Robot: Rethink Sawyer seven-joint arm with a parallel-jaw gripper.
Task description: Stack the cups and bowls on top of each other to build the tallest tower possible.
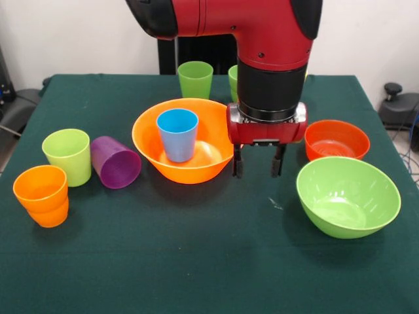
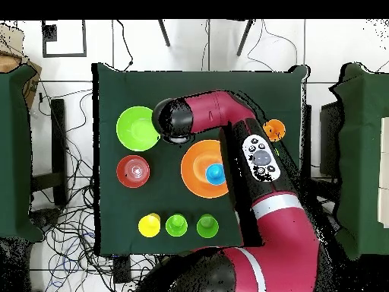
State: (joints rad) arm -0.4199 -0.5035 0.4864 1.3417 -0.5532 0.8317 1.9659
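Observation:
My gripper [image 1: 257, 163] hangs open and empty well above the cloth, between the large orange bowl [image 1: 196, 171] and the red-orange bowl [image 1: 336, 139]. A blue cup [image 1: 177, 134] stands upright inside the orange bowl; both also show in the overhead view, the cup [image 2: 215, 174] in the bowl [image 2: 194, 163]. The large lime-green bowl [image 1: 347, 196] sits upright at the front right. At the left stand a lime cup [image 1: 67, 156] and two nested orange cups [image 1: 41, 195], and a purple cup [image 1: 114, 161] lies on its side. A green cup [image 1: 195, 79] stands behind the orange bowl.
In the overhead view a yellow cup [image 2: 149, 225], a lime cup [image 2: 176, 224] and a green cup [image 2: 207, 225] stand in a row near the robot's base. The arm [image 2: 220, 110] covers part of the table there. Cables lie on the floor around it.

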